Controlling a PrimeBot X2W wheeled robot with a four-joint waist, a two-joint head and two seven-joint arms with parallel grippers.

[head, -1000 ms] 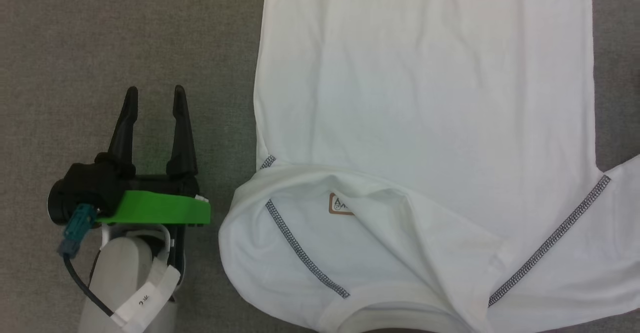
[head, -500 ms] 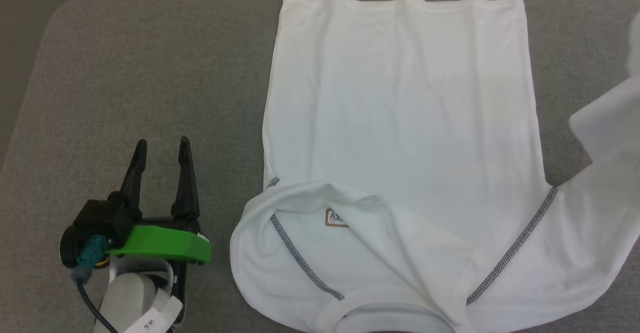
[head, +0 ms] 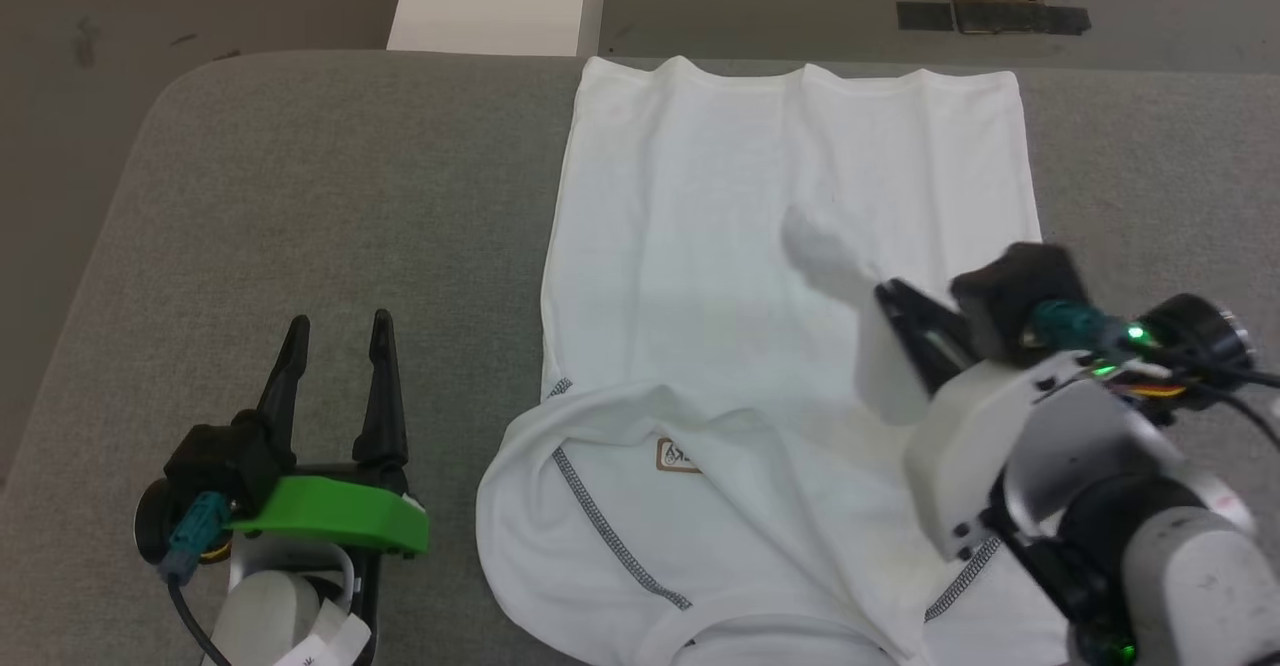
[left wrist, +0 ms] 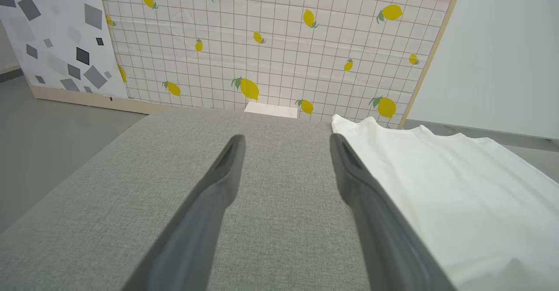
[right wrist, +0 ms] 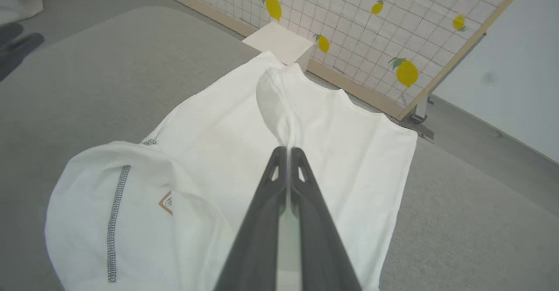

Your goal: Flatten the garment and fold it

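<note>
Garment (head: 720, 246) spread on grey cushion (head: 300, 186), collar at near edge; right gripper (head: 882, 291) pinched tight on a raised fold of its cloth; left gripper (head: 340, 322) parted wide, empty, left of it.

In the head view the garment (head: 760, 206) runs off the bottom edge at the collar, and its lower right part lies behind the right gripper (head: 886, 293) and right arm (head: 1080, 476). The lifted fabric pinched there, right of centre, is blurred, its outline soft. The label (head: 678, 455) at lower centre sits half under a fold, its print too small to read. The white box (head: 495, 1) is cut by the top edge. In the right wrist view the garment's near part leaves the bottom edge
</note>
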